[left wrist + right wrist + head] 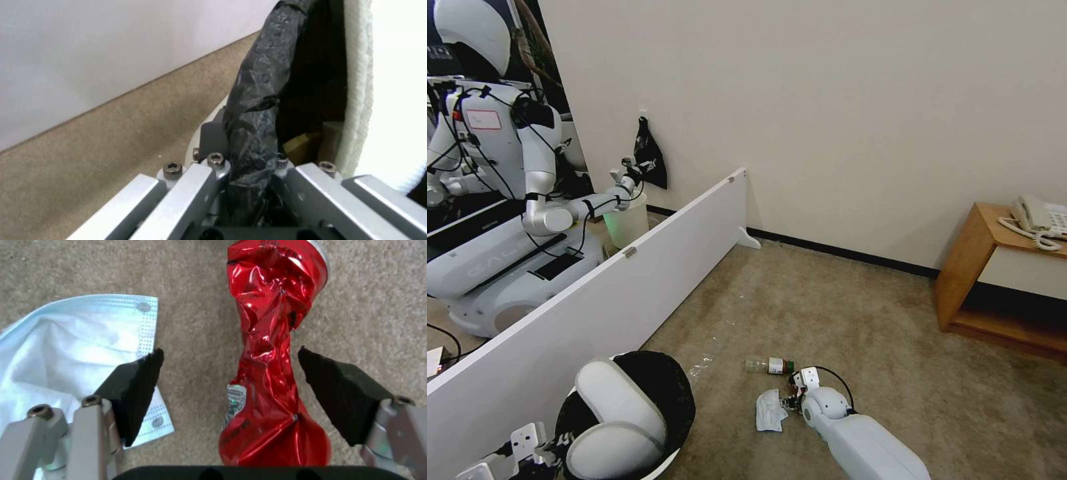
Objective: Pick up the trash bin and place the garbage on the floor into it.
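The trash bin point(677, 400), white with a black bag over its rim, is at the lower left of the head view with two white slippers point(617, 400) inside. My left gripper point(550, 448) is shut on its bagged rim point(256, 126). On the floor point(827, 313), my right gripper point(796, 392) is low and open. In the right wrist view, the crushed red can point(267, 356) lies lengthwise between its fingers point(138, 380) without touching either pad. A white mask point(66, 350) lies partly under one finger. A clear bottle point(770, 365) lies just beyond the gripper.
A long white partition board point(627, 287) runs along the left, close behind the bin. Beyond it stands another robot point(500, 167) with a pale bin point(627, 223). A wooden side table point(994, 280) with a phone is at the right wall.
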Available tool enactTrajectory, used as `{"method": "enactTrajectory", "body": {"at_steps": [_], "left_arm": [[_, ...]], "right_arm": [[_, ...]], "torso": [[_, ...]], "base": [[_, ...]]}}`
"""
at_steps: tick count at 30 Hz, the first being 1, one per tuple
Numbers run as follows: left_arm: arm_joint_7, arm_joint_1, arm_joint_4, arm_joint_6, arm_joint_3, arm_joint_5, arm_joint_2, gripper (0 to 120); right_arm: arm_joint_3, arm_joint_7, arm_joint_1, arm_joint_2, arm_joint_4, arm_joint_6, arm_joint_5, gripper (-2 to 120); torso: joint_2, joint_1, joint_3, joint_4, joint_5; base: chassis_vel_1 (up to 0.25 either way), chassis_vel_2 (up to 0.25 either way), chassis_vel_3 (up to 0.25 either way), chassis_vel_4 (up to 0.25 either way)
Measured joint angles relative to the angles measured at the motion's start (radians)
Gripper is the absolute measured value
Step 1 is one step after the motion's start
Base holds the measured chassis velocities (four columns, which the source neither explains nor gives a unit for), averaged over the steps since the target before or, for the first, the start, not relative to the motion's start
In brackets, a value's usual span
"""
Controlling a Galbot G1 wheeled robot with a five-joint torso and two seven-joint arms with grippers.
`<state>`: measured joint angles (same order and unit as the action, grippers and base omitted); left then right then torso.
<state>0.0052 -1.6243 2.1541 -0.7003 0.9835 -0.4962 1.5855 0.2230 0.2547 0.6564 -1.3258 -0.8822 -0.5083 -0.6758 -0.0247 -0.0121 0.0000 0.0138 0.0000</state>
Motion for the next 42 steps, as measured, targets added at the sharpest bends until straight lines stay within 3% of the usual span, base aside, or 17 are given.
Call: {"method": "enactTrajectory", "body": {"at_steps": [5,16,27,35,37,40,42], "left_arm": [[0.001,-0.001,-0.003,0.001,0.000,0.001,-0.001,2],[0.005,-0.001,-0.006,0.003,-0.008,0.010,0.004,2],[0.006,0.004,-0.013,0.003,-0.015,0.018,0.007,2],[0.004,0.005,-0.005,0.000,-0.021,0.020,0.006,2],[-0.001,0.007,0.000,-0.010,-0.022,0.020,0.002,2],[-0.005,0.009,0.002,-0.014,-0.023,0.019,0.001,2],[-0.015,0.014,0.010,-0.027,-0.028,0.005,-0.002,2]], "right_arm": [[-0.002,-0.008,-0.001,-0.005,0.026,0.010,0.020,73],[-0.010,-0.030,0.006,-0.004,0.064,0.035,0.055,31],[-0.012,-0.027,0.031,0.021,0.027,0.038,0.056,26],[-0.010,0.019,0.081,0.112,-0.153,0.011,-0.031,26],[-0.022,0.052,0.112,0.200,-0.300,-0.001,-0.096,26],[-0.026,0.064,0.120,0.240,-0.362,0.003,-0.116,26],[-0.035,0.077,0.123,0.305,-0.472,0.036,-0.129,26]], "torso": [[0.000,0.000,0.000,0.0000,0.0000],[0.000,0.000,0.000,-0.0007,0.0005],[0.000,0.000,0.000,0.0002,-0.0004],[0.000,0.000,0.000,0.0001,0.0003],[0.000,0.000,0.000,0.0003,0.0002],[0.000,0.000,0.000,0.0005,-0.0003],[0.000,0.000,0.000,0.0003,0.0002]], "base": [[0.000,0.000,0.000,0.000],[0.000,0.000,0.000,0.000],[0.000,0.000,0.000,0.000],[0.000,0.000,0.000,0.000],[0.000,0.000,0.000,0.000],[0.000,0.000,0.000,0.000],[0.000,0.000,0.000,0.000]]}}
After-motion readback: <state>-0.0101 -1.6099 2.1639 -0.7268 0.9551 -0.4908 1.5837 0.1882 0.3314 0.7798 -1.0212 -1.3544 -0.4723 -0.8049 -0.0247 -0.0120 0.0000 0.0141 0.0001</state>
